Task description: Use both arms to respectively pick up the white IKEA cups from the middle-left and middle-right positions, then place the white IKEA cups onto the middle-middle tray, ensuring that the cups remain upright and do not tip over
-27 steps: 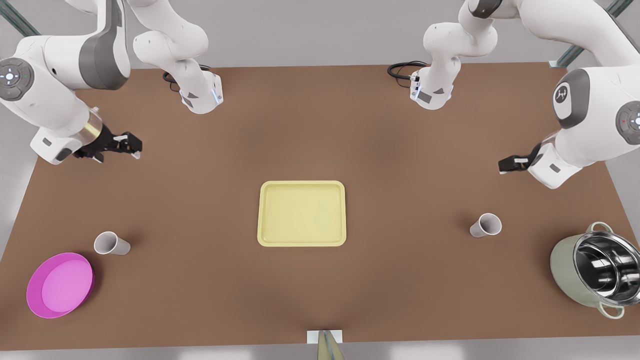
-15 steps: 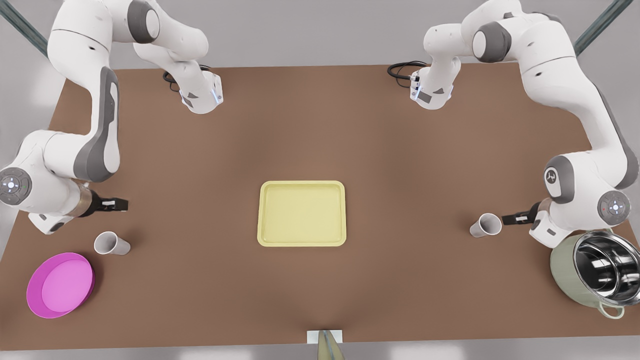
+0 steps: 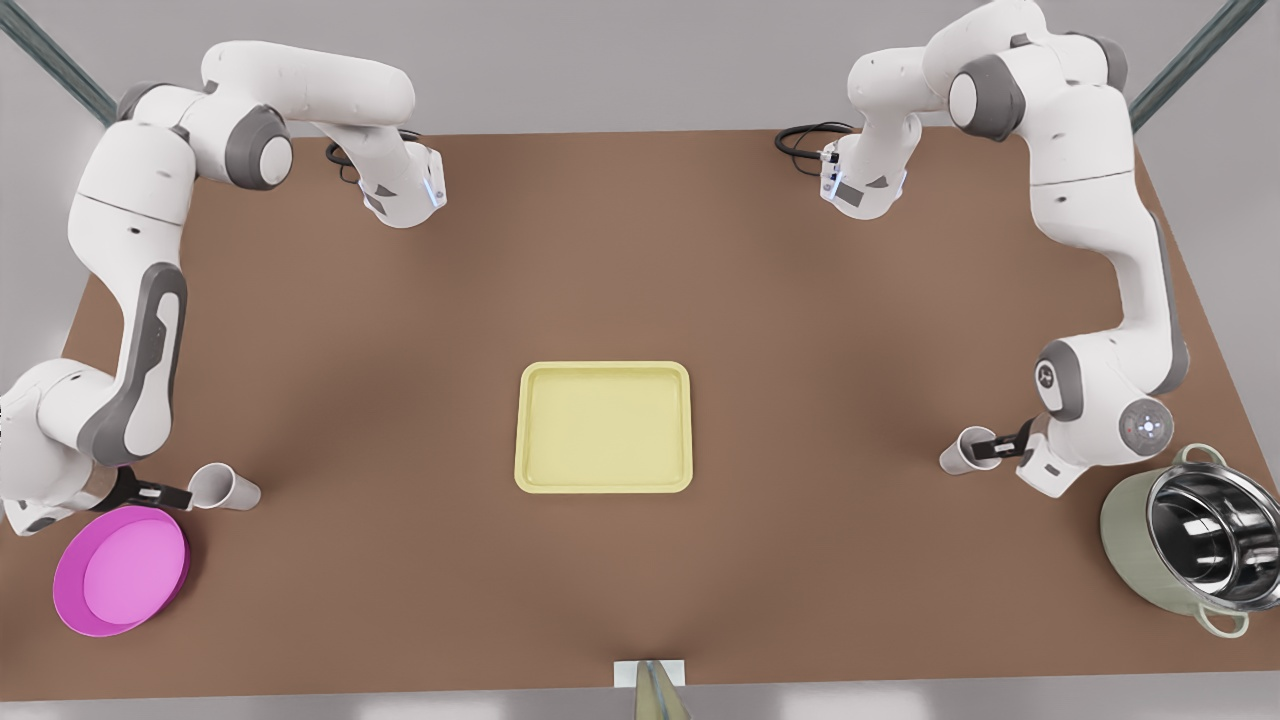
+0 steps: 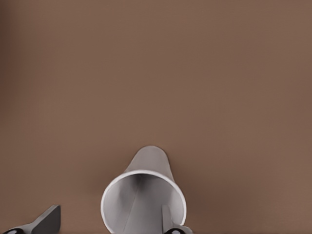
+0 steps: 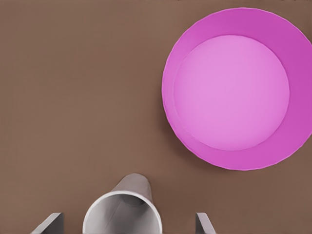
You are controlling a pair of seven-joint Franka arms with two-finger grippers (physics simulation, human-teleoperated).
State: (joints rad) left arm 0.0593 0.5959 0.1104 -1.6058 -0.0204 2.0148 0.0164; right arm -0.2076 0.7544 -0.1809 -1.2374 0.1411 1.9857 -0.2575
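Two white IKEA cups stand upright on the brown table, one (image 3: 225, 487) at the front view's left and one (image 3: 968, 450) at its right. The pale yellow tray (image 3: 604, 486) lies between them with nothing on it. My right gripper (image 3: 172, 493) is low beside the left-hand cup (image 5: 122, 214). In the right wrist view it (image 5: 129, 222) is open, with a finger on either side of the cup. My left gripper (image 3: 985, 447) is at the right-hand cup (image 4: 144, 204). It (image 4: 111, 217) is open too, one finger clear of the cup, the other at its rim.
A magenta bowl (image 3: 120, 570) (image 5: 234, 92) sits close to the left-hand cup and the right gripper. A pale green steel-lined pot (image 3: 1195, 540) stands just beyond the left arm's wrist. The table's edge runs near both.
Both arms have swung down and toward the front of the table. Each gripper has dropped from well above and behind its cup to the cup's level, right at it.
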